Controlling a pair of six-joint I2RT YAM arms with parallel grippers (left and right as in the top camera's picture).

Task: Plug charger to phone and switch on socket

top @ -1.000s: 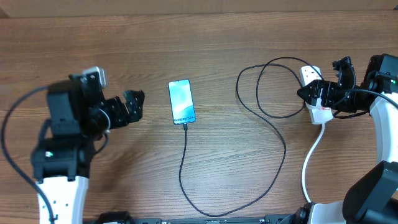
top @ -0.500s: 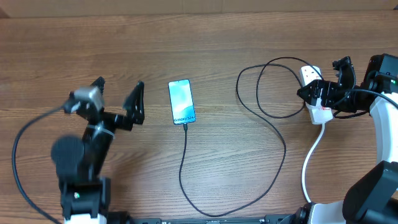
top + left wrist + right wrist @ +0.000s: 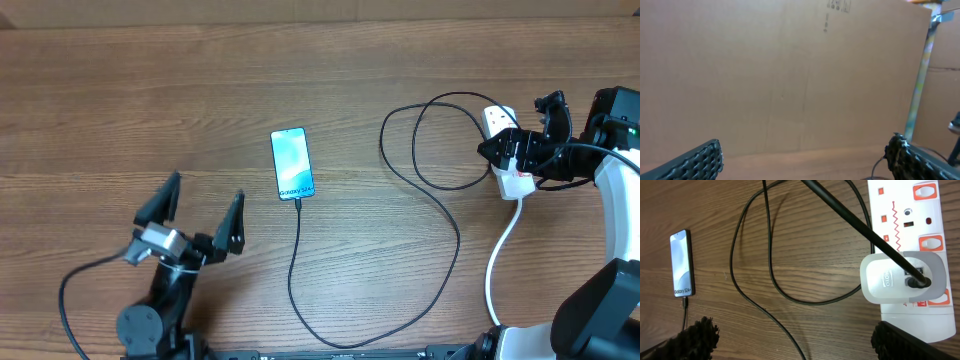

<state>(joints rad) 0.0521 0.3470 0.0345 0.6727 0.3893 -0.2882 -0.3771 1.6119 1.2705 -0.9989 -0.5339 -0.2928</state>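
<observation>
At the right end of the counter (image 3: 330,70), the right pincer (image 3: 520,128) hangs over the socket (image 3: 498,119). Its fingers are spread wide and nothing is between them. The wrist view shows the white strip just ahead of the right-hand finger. A white adapter (image 3: 900,277) is plugged into it, and red switch markings run along its face. Whether a switch is on cannot be told. A white lead (image 3: 500,260) runs from the strip back toward the right arm's base.

The charger (image 3: 452,225) leaves the adapter and makes one loop just left of the right pincer. It then sweeps back toward the counter's near edge and comes up to the phone (image 3: 292,163). Its connector meets the phone's near end and looks seated.

The phone lies flat with its screen lit cyan, well left of the right pincer. It is a short way ahead of the left pincer (image 3: 207,188), off that pincer's right fingertip.

The left pincer is also gaping wide and carries nothing. It is raised, and its wrist view takes in mostly the cardboard wall (image 3: 790,75) beyond the counter.
</observation>
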